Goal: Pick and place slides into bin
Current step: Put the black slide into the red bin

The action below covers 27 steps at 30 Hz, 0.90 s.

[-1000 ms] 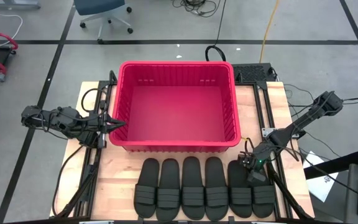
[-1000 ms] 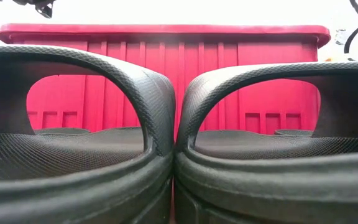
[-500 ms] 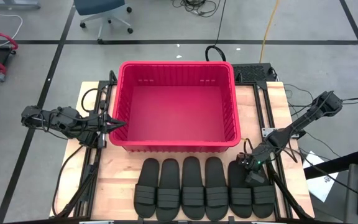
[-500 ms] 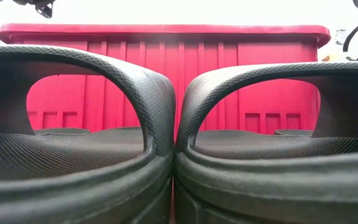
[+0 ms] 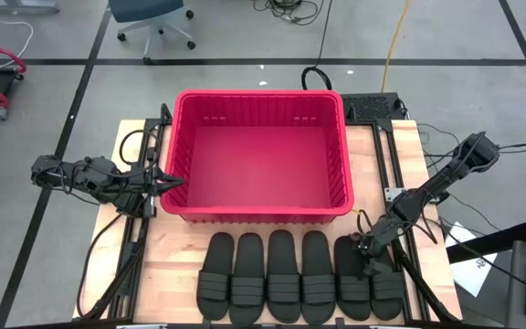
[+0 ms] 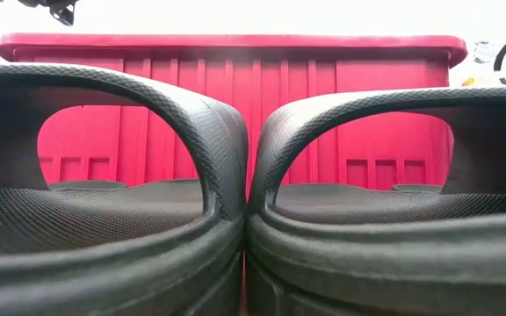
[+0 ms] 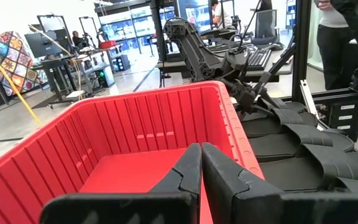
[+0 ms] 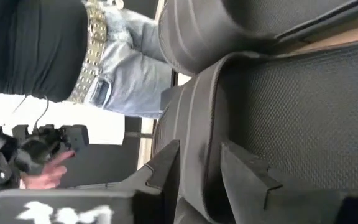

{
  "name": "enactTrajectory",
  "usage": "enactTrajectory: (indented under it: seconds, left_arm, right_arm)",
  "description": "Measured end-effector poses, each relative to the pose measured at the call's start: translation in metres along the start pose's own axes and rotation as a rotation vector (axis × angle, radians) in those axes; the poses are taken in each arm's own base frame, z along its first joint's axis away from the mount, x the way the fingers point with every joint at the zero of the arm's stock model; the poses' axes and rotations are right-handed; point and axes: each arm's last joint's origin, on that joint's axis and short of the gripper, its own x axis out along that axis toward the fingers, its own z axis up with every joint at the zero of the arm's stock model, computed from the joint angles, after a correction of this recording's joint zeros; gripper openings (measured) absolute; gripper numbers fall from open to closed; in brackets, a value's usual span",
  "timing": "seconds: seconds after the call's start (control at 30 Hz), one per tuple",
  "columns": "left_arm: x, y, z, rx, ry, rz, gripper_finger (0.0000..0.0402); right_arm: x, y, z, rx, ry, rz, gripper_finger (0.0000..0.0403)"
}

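Several black slides (image 5: 286, 274) lie side by side in a row along the table's near edge, soles down, in front of the red bin (image 5: 258, 94). The low view looks through two of their straps (image 6: 174, 114) at the bin wall (image 6: 235, 88). My right gripper (image 5: 370, 263) slants down over the heel ends of the two rightmost slides, open, with the edge of a slide's strap between its fingers. My left gripper (image 5: 173, 183) (image 7: 201, 165) waits shut and level at the bin's left wall, holding nothing. My right gripper straddles the heel-side edge of the strap of one of the two rightmost slides. One finger (image 8: 247, 174) is over the textured footbed, the other (image 8: 166, 168) over the outside of the strap. Whether they touch the strap I cannot tell. The slide lies flat on the table.
The bin fills the table's middle and far part, with nothing inside it. Black frame rails (image 5: 135, 238) and cables run along both table sides. A person in jeans (image 8: 117, 68) stands beyond the table in the right wrist view.
My right gripper has tipped down and crept a little toward the near edge, lower over the two rightmost slides. The slides and the bin have not moved.
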Motion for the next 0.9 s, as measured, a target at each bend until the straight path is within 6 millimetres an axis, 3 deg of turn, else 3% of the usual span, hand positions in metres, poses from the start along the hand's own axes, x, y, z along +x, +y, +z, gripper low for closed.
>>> enactTrajectory:
  seconds: [0.9]
  left_arm:
    - [0.0, 0.0, 0.0, 0.022, 0.0, 0.002, 0.0019]
  right_arm:
    - [0.012, 0.003, -0.01, -0.025, -0.019, -0.009, 0.0068]
